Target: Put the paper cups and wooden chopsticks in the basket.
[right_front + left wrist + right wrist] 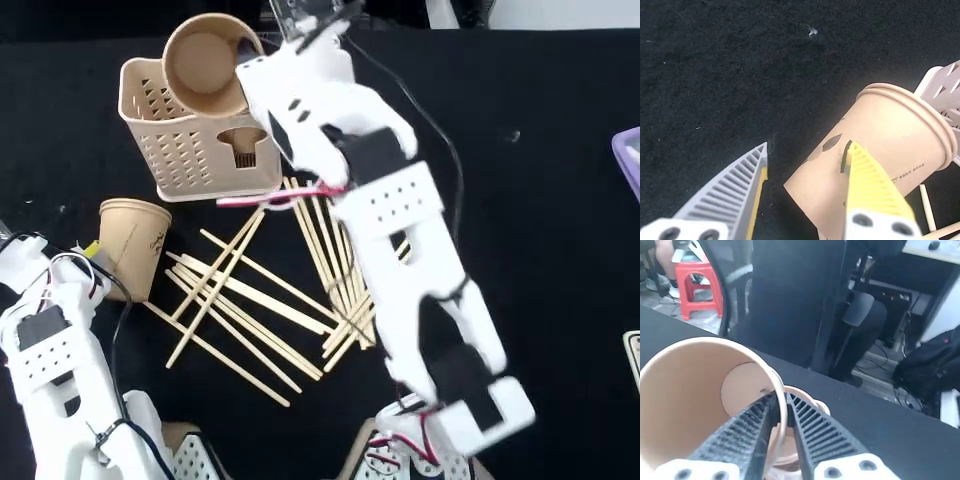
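left arm sits at the near left of the black table (545, 250). left claw (808, 147) is apart: its yellow finger lies over the side of a paper cup (135, 245), its grey finger over bare table beside it. this cup lies on its side on the table, rim toward the far side, just near of the basket (190, 150). basket is beige and slotted, standing at the far left. a second paper cup (205, 62) is held tilted over the basket's far rim, mouth facing up. right claw (781, 397) is clamped on this cup's rim, one finger inside the wall and one outside. wooden chopsticks (260, 300) lie scattered and crossed on the table near of the basket, some running under the right arm. a purple object (628, 150) at the right edge.
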